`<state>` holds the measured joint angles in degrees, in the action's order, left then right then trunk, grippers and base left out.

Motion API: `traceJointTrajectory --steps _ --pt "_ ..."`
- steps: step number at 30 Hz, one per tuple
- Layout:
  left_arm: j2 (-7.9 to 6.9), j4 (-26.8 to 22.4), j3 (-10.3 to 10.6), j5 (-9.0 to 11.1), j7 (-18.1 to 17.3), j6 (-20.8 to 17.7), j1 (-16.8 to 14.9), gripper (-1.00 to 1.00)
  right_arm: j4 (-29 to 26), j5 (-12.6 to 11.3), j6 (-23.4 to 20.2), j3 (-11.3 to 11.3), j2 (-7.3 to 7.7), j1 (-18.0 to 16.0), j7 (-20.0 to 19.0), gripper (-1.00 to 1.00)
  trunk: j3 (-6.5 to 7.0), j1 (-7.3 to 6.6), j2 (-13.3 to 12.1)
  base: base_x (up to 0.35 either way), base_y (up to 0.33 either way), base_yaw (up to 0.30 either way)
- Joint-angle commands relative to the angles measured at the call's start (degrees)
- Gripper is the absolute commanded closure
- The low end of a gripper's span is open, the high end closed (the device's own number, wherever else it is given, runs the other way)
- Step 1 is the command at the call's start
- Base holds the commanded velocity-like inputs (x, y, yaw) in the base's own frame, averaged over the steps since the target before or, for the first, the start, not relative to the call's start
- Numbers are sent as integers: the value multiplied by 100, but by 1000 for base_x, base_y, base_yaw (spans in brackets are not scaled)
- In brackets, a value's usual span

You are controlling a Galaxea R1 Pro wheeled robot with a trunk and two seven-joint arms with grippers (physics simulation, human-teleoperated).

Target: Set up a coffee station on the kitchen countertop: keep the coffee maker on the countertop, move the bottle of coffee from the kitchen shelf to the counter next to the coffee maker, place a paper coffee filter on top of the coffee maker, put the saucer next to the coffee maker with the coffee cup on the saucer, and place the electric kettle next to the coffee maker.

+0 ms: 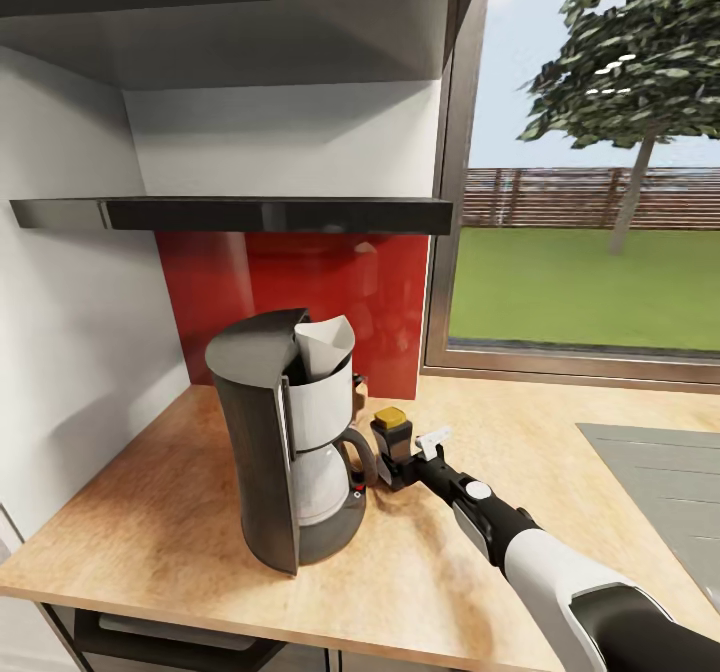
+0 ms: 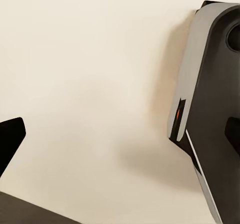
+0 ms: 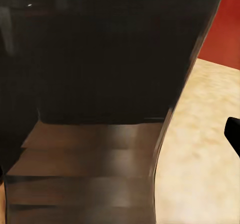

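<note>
**Right end effector open around coffee bottle beside coffee maker**

Head view: coffee maker (image 1: 290, 442) stands on the wooden bench (image 1: 150, 522), roughly centre-left, near the corner with the white wall. White paper coffee filter (image 1: 328, 344) sits in its top, cone edges sticking up. Glass carafe in its bay, handle toward 3 o'clock.

Right end effector (image 1: 400, 464) comes in from 5 o'clock on a white-and-black arm. Its fingers are open around a dark bottle of coffee (image 1: 392, 437) with a yellow cap. Bottle upright, just beside the coffee maker at its 3 o'clock, close to the carafe handle. Cannot tell if the bottle base touches the bench.

Red backsplash (image 1: 300, 292) behind the machine at 12 o'clock. Black shelf (image 1: 250, 214) above it. Window (image 1: 590, 252) at 2 o'clock with lawn, fence, tree. Grey sink drainer (image 1: 660, 492) at 3 o'clock edge.

Right wrist view: dark bottle body (image 3: 100, 84) right up against the camera, bench and red backsplash past it, one black fingertip (image 3: 233, 134) at the frame edge.

Left wrist view: pale wall, part of the robot's grey-black body (image 2: 210, 109), two dark fingertips, one at each side edge. Left end effector state: cannot tell.
</note>
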<state>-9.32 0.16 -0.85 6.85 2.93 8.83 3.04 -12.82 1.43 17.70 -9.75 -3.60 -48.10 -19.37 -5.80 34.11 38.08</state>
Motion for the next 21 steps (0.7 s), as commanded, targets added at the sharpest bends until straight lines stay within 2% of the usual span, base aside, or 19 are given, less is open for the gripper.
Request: traceJointTrajectory --steps 1,5,11,21 --pt "0 2 -3 45 -3 22 0 -100 7 15 22 0 -1 -6 -5 -100 -8 2 7 0 0 0" --pt "0 2 -3 45 -3 22 0 -100 7 15 22 0 -1 -6 -5 -100 -8 2 7 -12 0 0" --pt "2 2 -3 45 -3 22 -2 -100 7 16 22 0 -1 -6 -4 -100 -8 2 7 -209 0 0" --pt "8 2 -3 45 -3 22 -1 -100 7 18 22 0 -1 -6 -5 -100 -8 2 7 -15 0 0"
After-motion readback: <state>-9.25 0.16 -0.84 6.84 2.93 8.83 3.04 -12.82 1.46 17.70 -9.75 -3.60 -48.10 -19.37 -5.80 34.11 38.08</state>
